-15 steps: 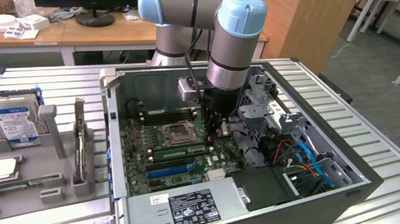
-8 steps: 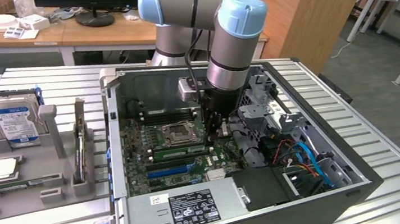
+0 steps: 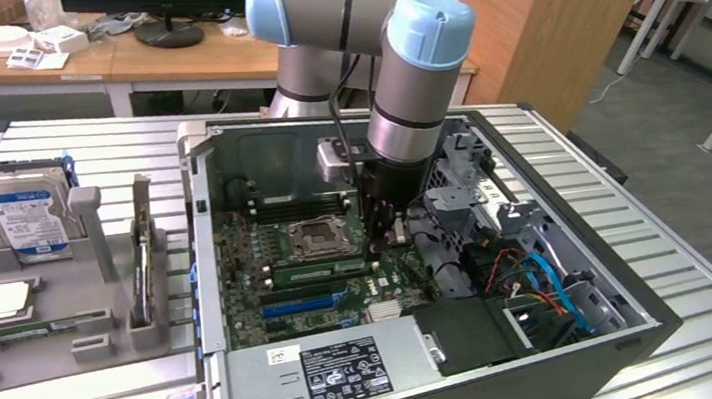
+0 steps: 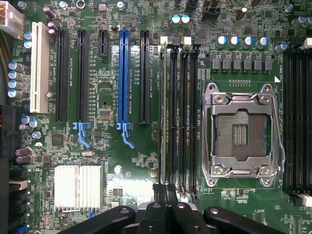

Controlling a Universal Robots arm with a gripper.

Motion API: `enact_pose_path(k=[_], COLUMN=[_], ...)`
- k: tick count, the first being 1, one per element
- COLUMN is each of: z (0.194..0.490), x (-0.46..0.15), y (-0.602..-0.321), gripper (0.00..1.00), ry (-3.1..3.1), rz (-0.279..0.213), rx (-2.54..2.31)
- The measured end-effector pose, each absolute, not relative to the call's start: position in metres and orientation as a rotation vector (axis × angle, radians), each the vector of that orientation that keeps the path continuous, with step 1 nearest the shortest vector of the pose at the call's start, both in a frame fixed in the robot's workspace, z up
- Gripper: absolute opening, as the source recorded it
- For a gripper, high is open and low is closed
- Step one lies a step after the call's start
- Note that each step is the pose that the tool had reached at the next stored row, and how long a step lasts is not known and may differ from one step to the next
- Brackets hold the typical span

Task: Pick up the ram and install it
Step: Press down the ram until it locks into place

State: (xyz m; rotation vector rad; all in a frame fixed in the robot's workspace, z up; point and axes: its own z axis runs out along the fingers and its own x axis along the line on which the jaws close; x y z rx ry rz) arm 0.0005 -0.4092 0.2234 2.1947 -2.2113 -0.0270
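Wooden desks (image 3: 180, 64), wooden cabinet (image 3: 538, 28)

Exterior view high, angled down, wrist view close, straight down — both share the motherboard (image 3: 316, 264).

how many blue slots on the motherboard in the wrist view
1: a blue slot between a short black slot and a long black slot. More may be hidden out of frame.

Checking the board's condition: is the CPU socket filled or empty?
Empty: the CPU socket shows its bare contact field in the wrist view, with no processor seated.
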Motion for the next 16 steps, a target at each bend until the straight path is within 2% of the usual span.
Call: enact_pose_path(k=[14, 16], z=[0.222, 0.234], x=[0.001, 0.001], y=[-0.409, -0.409], gripper=[0.11, 0.11], ry=[-2.211, -2.211], rz=[-0.027, -0.025], rx=[2.195, 2.194])
